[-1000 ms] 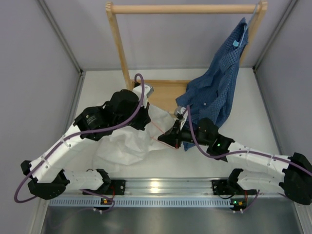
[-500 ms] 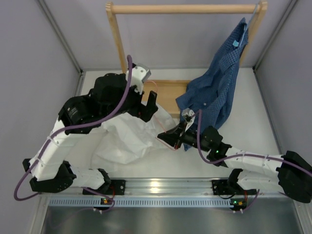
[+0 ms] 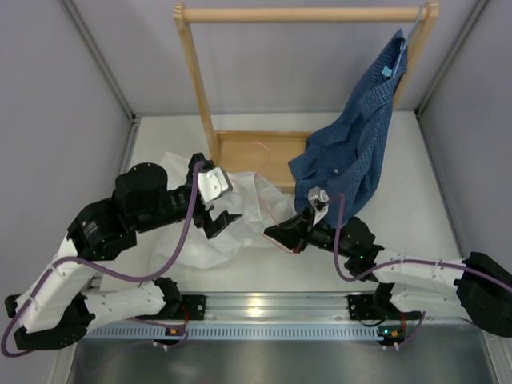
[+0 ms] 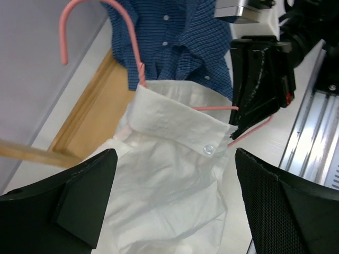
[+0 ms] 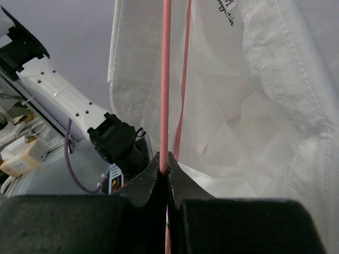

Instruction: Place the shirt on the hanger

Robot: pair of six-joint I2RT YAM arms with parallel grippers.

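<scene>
left gripper (image 3: 218,219) hangs wide open and empty just above the large, thin, plain white button-up shirt (image 4: 169,180), which hangs from the hanger between my two arms. right gripper (image 5: 164,163) is clamped tight on the thin pink wire hanger (image 4: 135,53), pinching the wire at the end nearest its own arm.

what the next move turns on, as i read it: in the left wrist view the collar sits straight ahead of the open fingers, roughly centred between them, but the right arm is the nearer one to the cloth. the hanger runs from the right gripper's pinch away towards the wooden rack (image 3: 198,88), hook end farthest from me, and the hook's neck comes up out of the folded collar. the near shoulder of the hanger shows bare outside the shirt. whether the far shoulder is properly inside i cannot tell, since the fabric hides it.

the shirt looks soft and rumpled, with the collar folded down and one button showing at its tip. a dark blue checked shirt (image 3: 352,152) hangs from the rack just beyond.
</scene>
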